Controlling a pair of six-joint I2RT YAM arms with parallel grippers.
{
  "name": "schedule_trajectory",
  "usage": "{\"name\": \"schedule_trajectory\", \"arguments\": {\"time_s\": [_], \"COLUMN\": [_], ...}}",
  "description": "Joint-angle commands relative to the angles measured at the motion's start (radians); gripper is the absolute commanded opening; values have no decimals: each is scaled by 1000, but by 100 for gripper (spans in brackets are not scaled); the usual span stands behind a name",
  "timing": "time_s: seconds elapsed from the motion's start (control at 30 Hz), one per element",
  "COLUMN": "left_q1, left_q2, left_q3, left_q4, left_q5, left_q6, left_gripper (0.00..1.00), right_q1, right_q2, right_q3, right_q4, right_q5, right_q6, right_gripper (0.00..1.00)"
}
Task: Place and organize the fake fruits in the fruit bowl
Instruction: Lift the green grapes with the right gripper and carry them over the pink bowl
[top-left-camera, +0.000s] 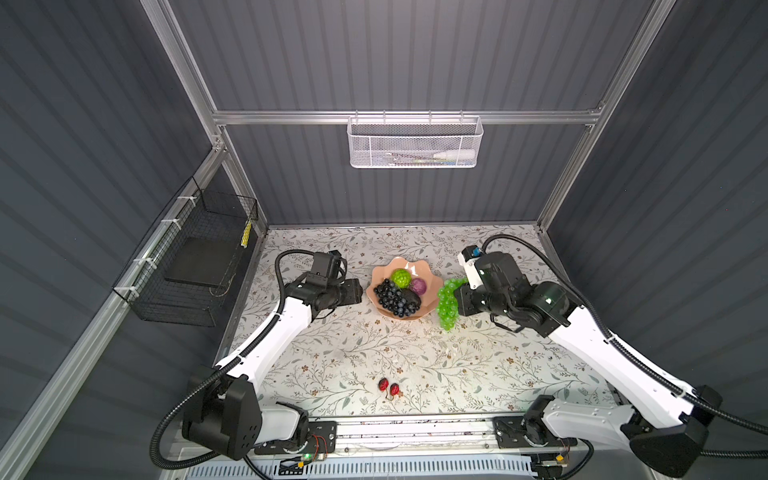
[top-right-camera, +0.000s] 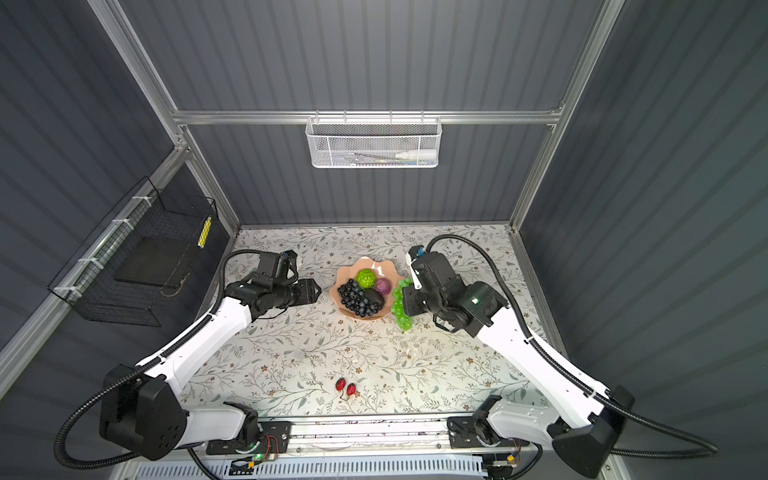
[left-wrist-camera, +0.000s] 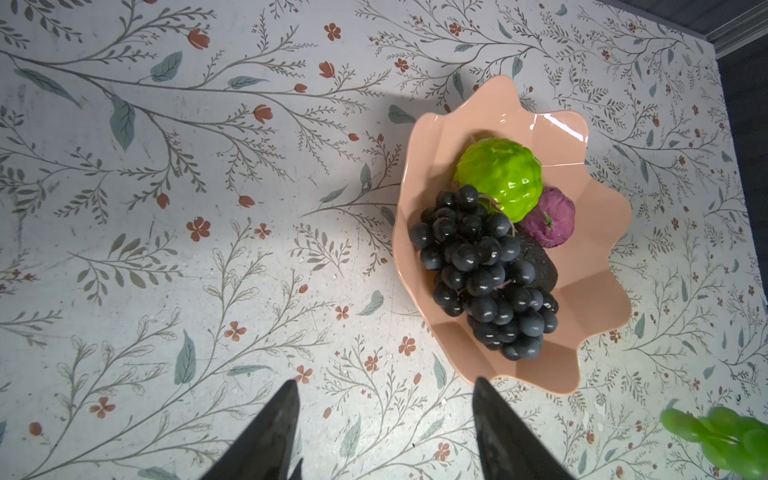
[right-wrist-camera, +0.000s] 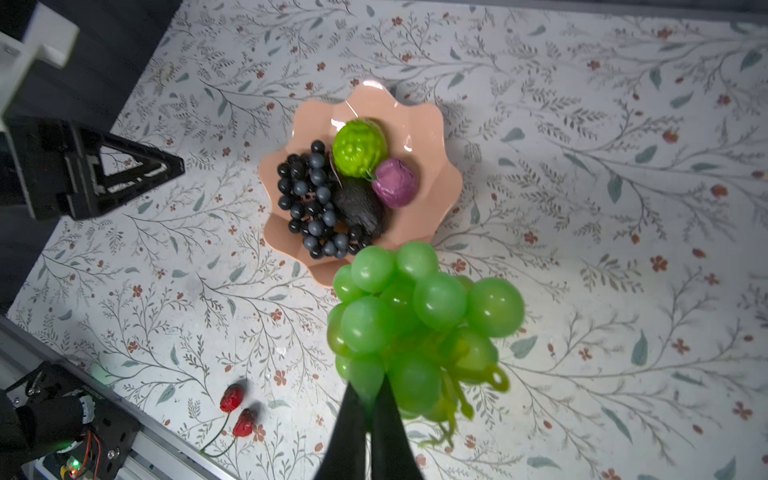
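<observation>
right hand (right-wrist-camera: 368, 388) pinches green grapes (right-wrist-camera: 419, 307), seemingly lifted, beside the bowl (right-wrist-camera: 446, 183).

The fruit bowl (top-right-camera: 365, 316) stands on the floral table (top-right-camera: 291, 353) between the two grippers. The left gripper (top-right-camera: 312, 291) points at the bowl, with its tip near the rim but clear of it. The right gripper (top-right-camera: 407, 300), jaws closed, holds the translucent green grape bunch (top-right-camera: 400, 306) at its tip, just beside the rim.

Bowl contents:
- The dark blue-black grape bunch (top-right-camera: 355, 300) lies on the left gripper's side.
- The black avocado (top-right-camera: 374, 296) lies against that bunch.
- The bumpy lime-green round fruit (top-right-camera: 366, 277) touches the small purple round fruit (top-right-camera: 383, 286), which is nearer the right gripper.

The two small red berries (top-right-camera: 347, 386) lie on the table, well apart from both grippers.
</observation>
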Motion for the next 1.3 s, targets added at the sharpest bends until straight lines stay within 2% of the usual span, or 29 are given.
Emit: {"name": "schedule_trajectory", "arguments": {"time_s": [0.0,0.13,0.4,0.73,1.27], "left_q1": [3,3,3,3,3], "left_q2": [-5,-32,-55,-62,-68], "left_q3": [-5,-15,-32,-38,-27], "left_q4": [-13,-23,-19,-12,-19], "left_q5": [-15,-32,-39,-45,-49], "left_q6": [-13,-13,-20,-17,-23], "left_gripper": [67,67,67,67,67], "right_q1": [-1,-11,-31,-34,-71], "right_q2": [72,158,262,301,307], "right_q3": [93,162,145,60,-14], "right_q4": [50,125,248,341,375], "right_q5": [-26,-71,-149,-252,-290], "right_q6": [-49,-35,29,106,127], "right_gripper": [0,0,0,0,0]}}
